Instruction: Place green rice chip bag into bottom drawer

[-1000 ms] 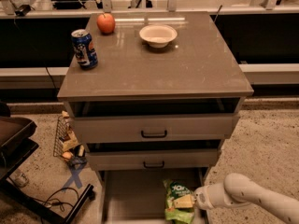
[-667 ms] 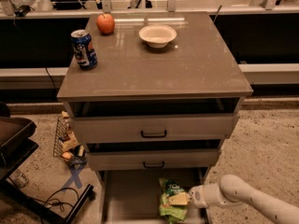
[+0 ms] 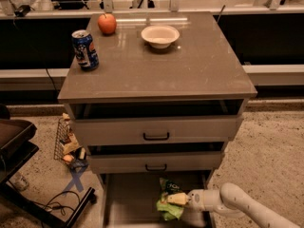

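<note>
The green rice chip bag [image 3: 170, 200] is crinkled bright green with a dark green part. It sits low over the floor of the open bottom drawer [image 3: 128, 203], right of its middle. My gripper [image 3: 186, 199] reaches in from the lower right on a white arm and is at the bag's right side, touching it. The two upper drawers with black handles are slightly open above it.
On the cabinet top stand a blue soda can [image 3: 85, 50], a red apple [image 3: 107, 23] and a white bowl [image 3: 160, 35]. A wire basket of snacks [image 3: 66, 144] sits on the floor at the left, beside a black chair base [image 3: 28, 194] and cables.
My gripper and the bag have moved left, further over the bottom drawer.
</note>
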Action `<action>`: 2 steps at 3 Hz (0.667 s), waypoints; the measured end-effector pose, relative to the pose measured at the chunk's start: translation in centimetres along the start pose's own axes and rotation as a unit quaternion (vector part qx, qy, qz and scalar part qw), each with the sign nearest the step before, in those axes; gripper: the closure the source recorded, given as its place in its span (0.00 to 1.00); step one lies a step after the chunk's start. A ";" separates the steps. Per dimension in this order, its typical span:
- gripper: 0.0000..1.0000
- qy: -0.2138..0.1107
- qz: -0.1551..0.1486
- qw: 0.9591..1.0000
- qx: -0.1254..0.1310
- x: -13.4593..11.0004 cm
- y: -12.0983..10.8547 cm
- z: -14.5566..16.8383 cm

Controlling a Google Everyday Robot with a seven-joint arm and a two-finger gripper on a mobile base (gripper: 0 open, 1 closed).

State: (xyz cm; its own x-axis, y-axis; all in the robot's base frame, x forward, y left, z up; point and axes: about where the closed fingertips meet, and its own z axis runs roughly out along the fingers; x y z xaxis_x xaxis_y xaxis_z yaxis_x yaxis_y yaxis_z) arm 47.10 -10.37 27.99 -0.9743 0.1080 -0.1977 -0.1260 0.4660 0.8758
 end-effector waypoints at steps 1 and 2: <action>0.85 -0.002 0.004 1.000 -0.003 0.0 -0.1 0.3; 0.54 0.000 0.004 1.000 -0.005 0.1 0.0 0.6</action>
State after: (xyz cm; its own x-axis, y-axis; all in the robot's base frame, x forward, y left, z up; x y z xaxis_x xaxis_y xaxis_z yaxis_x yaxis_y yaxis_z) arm 47.07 -9.87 27.69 -0.9754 0.1113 -0.1905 -0.1201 0.4560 0.8818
